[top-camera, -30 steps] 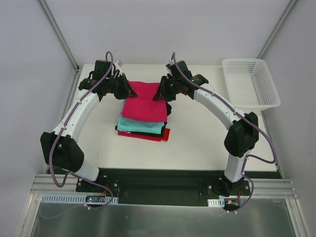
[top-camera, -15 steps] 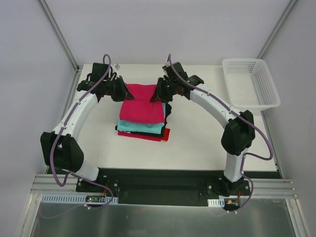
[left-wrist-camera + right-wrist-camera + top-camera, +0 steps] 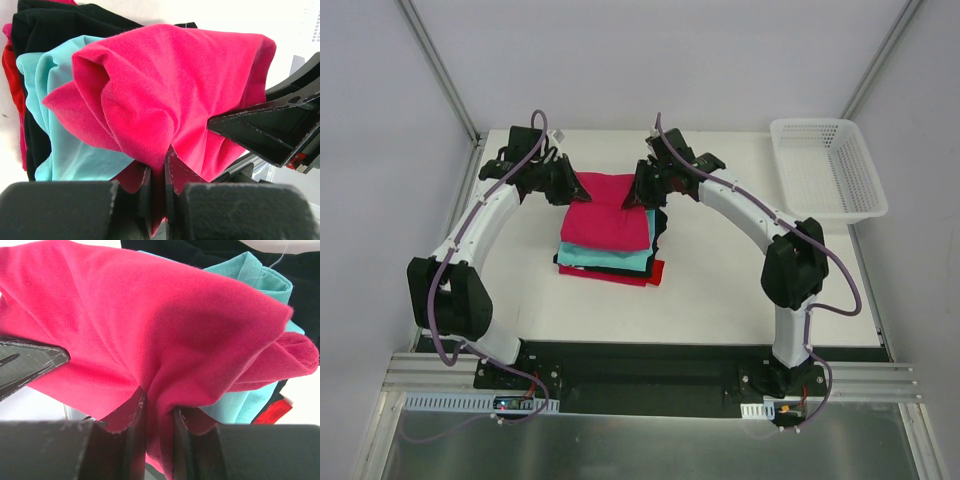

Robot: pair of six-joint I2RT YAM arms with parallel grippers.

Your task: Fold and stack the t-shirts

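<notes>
A folded crimson-pink t-shirt (image 3: 610, 212) is held up over a stack of folded t-shirts: teal (image 3: 620, 260), black (image 3: 610, 270) and red (image 3: 655, 272). My left gripper (image 3: 578, 190) is shut on the pink shirt's far left edge, and my right gripper (image 3: 638, 196) is shut on its far right edge. In the left wrist view the pink cloth (image 3: 170, 95) bunches into the gripper (image 3: 157, 180), with teal (image 3: 75, 155) and black (image 3: 55, 22) layers behind. In the right wrist view the pink cloth (image 3: 150, 325) is pinched in the gripper (image 3: 159, 415).
A white mesh basket (image 3: 827, 166) stands at the table's far right. The white table (image 3: 720, 280) runs round the stack. Grey walls and metal frame posts close in the back and sides.
Both grippers have moved down a little with the pink shirt's far edge.
</notes>
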